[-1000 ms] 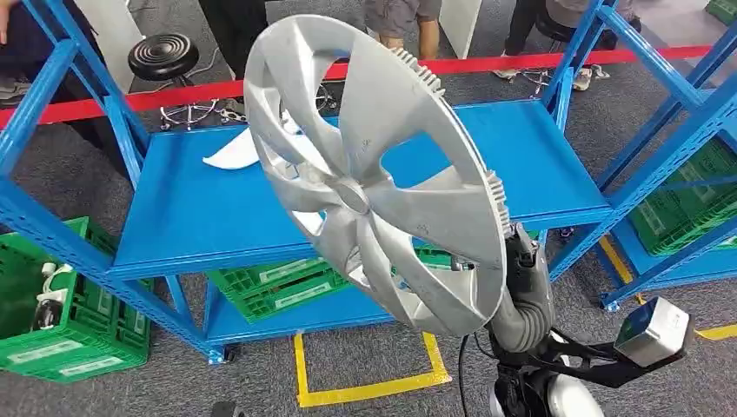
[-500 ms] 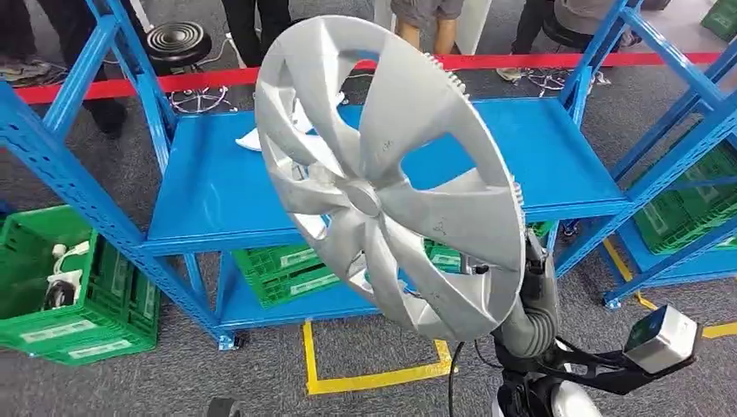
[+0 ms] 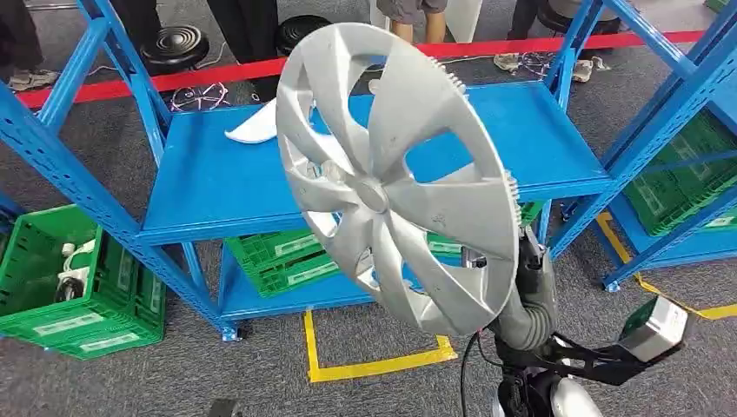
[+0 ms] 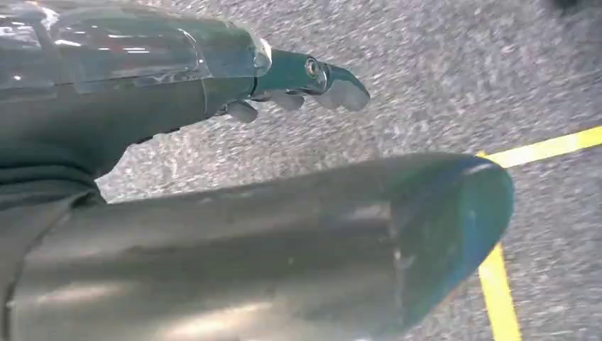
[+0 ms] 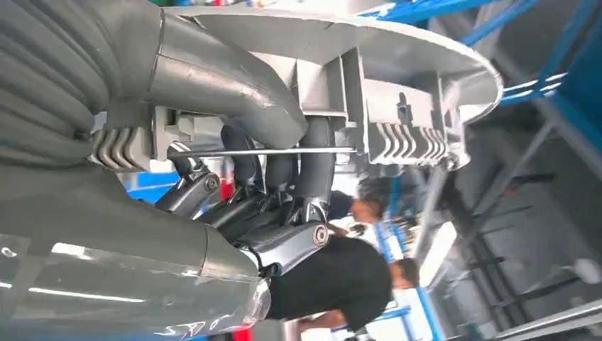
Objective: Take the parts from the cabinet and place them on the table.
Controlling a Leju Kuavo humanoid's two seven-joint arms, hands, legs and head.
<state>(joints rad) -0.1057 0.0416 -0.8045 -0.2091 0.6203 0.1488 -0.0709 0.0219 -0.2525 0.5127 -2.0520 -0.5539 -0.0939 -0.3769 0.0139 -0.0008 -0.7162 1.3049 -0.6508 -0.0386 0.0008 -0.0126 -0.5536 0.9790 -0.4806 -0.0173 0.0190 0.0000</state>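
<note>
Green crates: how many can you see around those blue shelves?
5, maybe more. Two stacked green crates sit on the floor at far left, two show under the middle shelf, and one in the right rack. The hubcap may hide others.

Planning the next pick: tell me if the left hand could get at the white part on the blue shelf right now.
Probably not: the left hand hangs low over the floor, and the hubcap in the right hand stands before the white part.
</note>
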